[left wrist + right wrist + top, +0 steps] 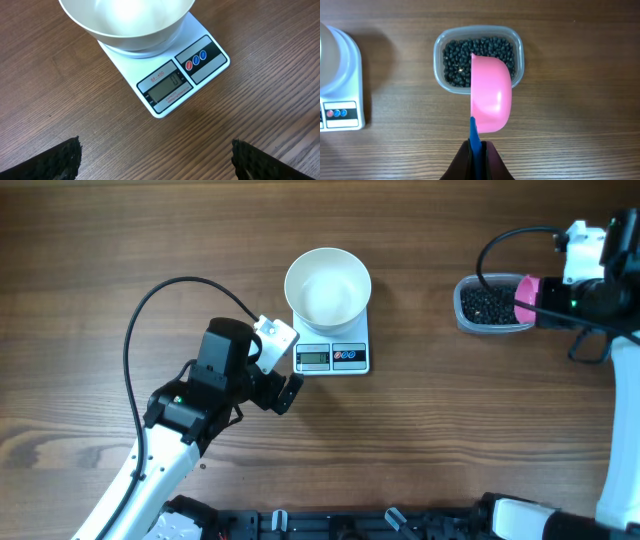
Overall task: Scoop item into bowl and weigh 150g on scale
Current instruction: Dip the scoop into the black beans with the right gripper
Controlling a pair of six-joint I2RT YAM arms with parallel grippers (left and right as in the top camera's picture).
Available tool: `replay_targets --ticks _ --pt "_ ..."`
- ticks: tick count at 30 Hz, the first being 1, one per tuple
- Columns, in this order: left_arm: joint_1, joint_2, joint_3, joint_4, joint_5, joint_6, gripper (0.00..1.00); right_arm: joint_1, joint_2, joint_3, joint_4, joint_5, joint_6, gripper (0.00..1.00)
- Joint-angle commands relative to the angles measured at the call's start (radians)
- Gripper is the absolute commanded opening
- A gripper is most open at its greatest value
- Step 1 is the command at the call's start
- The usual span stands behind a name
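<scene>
The beans (460,57) are seen in a clear tub (519,55) at the upper right of the overhead view. A pink scoop (491,95) is held over the tub's right edge, its blue handle clamped in the closed right gripper (477,150). Well to the left, the bowl (296,265) is set on the scale (332,358), marked SF-400, its display reading 0. The left gripper (280,388), jaws wide apart, is held just beside the scale's lower left corner. All is laid on a brown wood-grain table (450,430).

Overhead looks straight down; close wrist views share the scale (167,87) (342,85).
</scene>
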Motion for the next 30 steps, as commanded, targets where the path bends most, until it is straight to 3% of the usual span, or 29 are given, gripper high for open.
replay_targets --ticks 1,30 --pt "0.004 0.004 -0.004 0.0 0.005 0.009 1.0 -0.004 0.029 -0.008 -0.014 -0.011 -0.021 0.04" --pt "0.004 0.004 -0.004 0.0 0.005 0.009 1.0 -0.002 0.045 -0.008 0.048 -0.01 0.0 0.04"
